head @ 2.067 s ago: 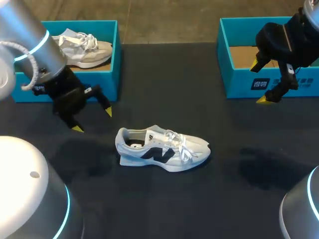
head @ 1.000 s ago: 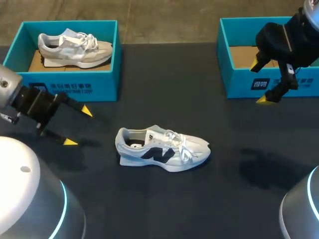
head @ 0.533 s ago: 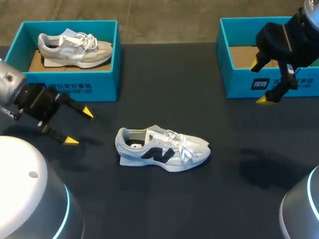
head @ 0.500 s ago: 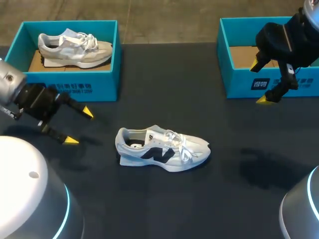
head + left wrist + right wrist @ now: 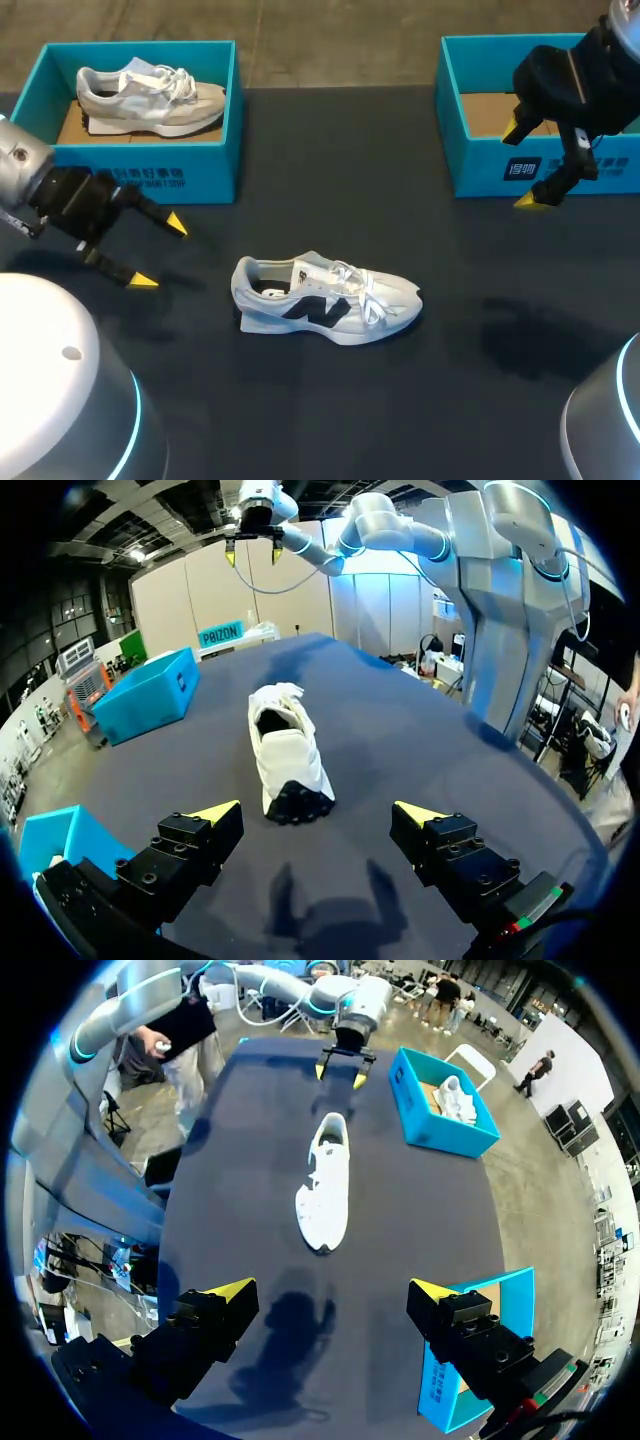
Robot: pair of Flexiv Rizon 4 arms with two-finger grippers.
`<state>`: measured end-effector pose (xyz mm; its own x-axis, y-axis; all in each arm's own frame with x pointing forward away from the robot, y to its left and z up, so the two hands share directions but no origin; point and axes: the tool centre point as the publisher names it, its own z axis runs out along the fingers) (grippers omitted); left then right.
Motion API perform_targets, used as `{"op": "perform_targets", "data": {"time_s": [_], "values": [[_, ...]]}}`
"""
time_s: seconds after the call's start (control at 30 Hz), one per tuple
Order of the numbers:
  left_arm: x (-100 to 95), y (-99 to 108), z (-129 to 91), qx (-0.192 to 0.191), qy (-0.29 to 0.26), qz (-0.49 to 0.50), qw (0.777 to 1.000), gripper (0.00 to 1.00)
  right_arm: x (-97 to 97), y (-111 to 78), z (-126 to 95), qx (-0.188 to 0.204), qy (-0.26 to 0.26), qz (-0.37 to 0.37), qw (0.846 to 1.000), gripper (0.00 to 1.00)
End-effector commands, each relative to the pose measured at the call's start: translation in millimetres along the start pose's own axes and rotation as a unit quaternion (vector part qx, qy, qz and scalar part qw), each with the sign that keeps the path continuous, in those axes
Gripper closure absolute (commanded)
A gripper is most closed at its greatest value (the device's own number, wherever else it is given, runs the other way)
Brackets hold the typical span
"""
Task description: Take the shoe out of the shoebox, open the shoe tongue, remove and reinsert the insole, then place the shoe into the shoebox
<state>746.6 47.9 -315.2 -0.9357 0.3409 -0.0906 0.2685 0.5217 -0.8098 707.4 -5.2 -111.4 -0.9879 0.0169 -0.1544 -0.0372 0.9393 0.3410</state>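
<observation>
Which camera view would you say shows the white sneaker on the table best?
The head view: the white sneaker lies side-on and whole, with side logo, laces and collar visible. The left wrist view shows the sneaker heel-first, foreshortened; the right wrist view shows it toe-first and farther off.

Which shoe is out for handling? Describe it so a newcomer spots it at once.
On the dark table, between the left shoebox and the right shoebox, a white sneaker lies alone on its sole. Unlike the greyish sneaker inside the left shoebox, it bears a dark side mark and sits in no box.
</observation>
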Motion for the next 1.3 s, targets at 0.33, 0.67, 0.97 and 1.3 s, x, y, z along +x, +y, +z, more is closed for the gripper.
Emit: {"op": "perform_targets", "data": {"time_s": [0.33, 0.67, 0.97, 1.3], "values": [[-11.1, 26, 2, 0.059, -0.103, -0.017, 0.993, 0.0, -2.4, 1.5, 1, 0.002, 0.002, 0.001, 1.0, 0.0], [-22.7, 34, 42, 0.103, -0.136, -0.028, 0.985, 0.0, -2.4, 1.5, 1, 0.002, 0.002, 0.001, 1.0, 0.0], [-34.9, 25, 82, 0.122, -0.117, -0.03, 0.985, 0.0, -2.4, 1.5, 1, 0.002, 0.002, 0.001, 1.0, 0.0], [-34.1, 13, 107, 0.136, -0.106, -0.037, 0.984, 0.0, -2.4, 1.5, 1, 0.002, 0.002, 0.001, 1.0, 0.0]]}}
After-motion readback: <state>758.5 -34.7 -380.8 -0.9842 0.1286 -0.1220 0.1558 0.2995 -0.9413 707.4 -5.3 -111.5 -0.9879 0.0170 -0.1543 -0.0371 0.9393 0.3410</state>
